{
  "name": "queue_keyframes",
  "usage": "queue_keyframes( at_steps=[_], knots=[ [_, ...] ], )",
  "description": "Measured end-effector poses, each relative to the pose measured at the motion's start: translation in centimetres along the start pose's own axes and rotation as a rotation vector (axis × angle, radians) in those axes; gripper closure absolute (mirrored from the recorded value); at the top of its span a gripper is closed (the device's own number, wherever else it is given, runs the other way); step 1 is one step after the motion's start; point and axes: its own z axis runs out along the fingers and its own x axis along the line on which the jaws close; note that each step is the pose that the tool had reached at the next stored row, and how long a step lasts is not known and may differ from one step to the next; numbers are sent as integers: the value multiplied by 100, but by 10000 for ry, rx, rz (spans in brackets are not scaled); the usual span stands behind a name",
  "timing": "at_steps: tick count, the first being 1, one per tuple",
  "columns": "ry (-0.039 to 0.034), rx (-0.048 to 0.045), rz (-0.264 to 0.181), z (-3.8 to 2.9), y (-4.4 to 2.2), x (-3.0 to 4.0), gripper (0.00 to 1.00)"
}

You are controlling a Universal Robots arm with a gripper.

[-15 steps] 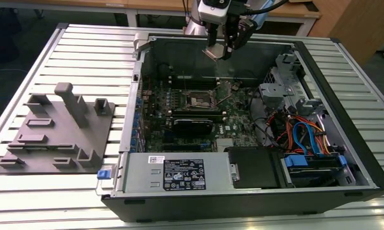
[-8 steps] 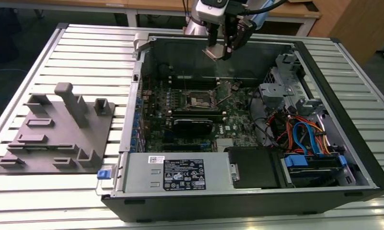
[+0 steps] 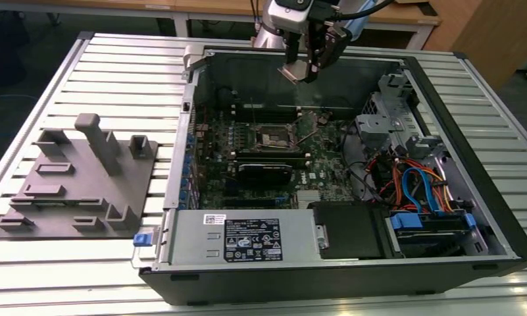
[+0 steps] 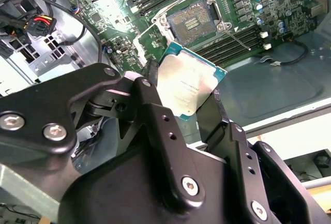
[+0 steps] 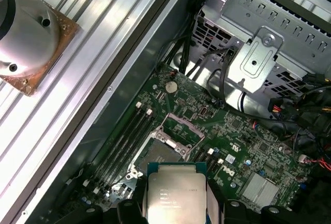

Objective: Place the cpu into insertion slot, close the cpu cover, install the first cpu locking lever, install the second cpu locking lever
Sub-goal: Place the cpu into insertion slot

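Silver-grey metal tops the cpu point(image 4: 189, 87), a flat square chip with a thin teal-green border, and it sits clamped between the black fingers point(image 4: 150, 79) of the gripper point(image 3: 301, 71), which are closed on two of its opposite edges. In the exterior view the gripper hangs over the far side of the open computer case point(image 3: 474, 131), well above the green motherboard point(image 3: 212, 172), so the chip is in the air and not touching anything below it.

We judge the task to be in its first step. The insertion slot point(image 4: 192, 21) lies bare, with a dark centre patterned with fine gold contacts and a thin bright metal rim with screw heads at its corners. The cpu cover point(image 5: 180, 137) looks to us to be swung up off the socket, a thin grey frame with board showing through it, though the angle makes this hard to confirm. One locking lever point(image 4: 239, 39), a slim wire rod, stands loose across the memory slots point(image 4: 227, 48) beside the socket. Seating the chip, closing the cover and latching both levers are not yet done.

Around the case, the worktop point(image 3: 114, 66) is ribbed pale aluminium, and a matt grey fixture block point(image 3: 79, 184) of stepped shapes rests on it at the exterior view's left.
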Motion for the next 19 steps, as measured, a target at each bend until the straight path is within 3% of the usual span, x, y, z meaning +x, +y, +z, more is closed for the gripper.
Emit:
queue_keyframes(
  at_steps=[6, 13, 19],
  knots=[
    [-1, -1, 16, 0, 0, 0, 46],
    [-84, -12, 922, 1, 0, 0, 46],
    [-87, -12, 942, 1, 0, 0, 46]
  ],
)
